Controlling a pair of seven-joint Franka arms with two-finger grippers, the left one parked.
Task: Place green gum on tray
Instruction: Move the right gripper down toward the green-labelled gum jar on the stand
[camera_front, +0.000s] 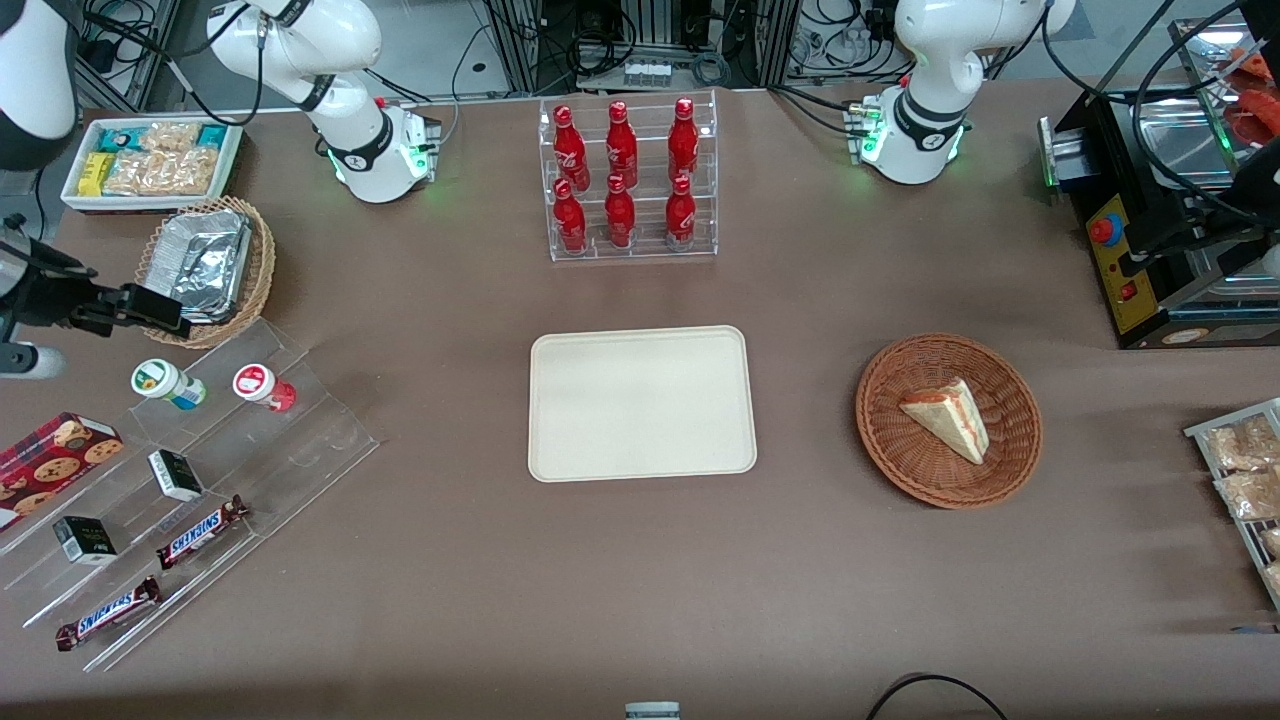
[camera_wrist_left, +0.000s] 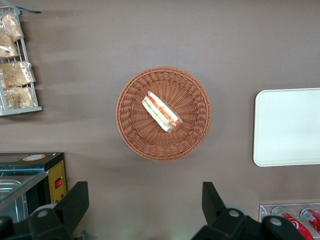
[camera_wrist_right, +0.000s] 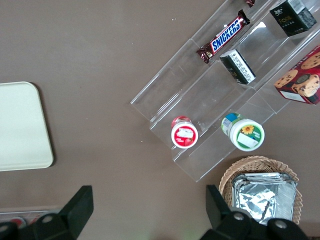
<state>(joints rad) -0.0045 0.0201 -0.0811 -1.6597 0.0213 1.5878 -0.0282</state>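
Gripper (camera_front: 165, 318) above table beside foil basket, fingers spread; green gum (camera_wrist_right: 243, 132) near red gum.

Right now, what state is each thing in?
Green gum: upright on the clear stand, untouched.
Red gum: upright beside it.
Tray: bare.
End effector: open, above the table beside the foil tray, holding nothing.
Wicker basket: holds a sandwich.
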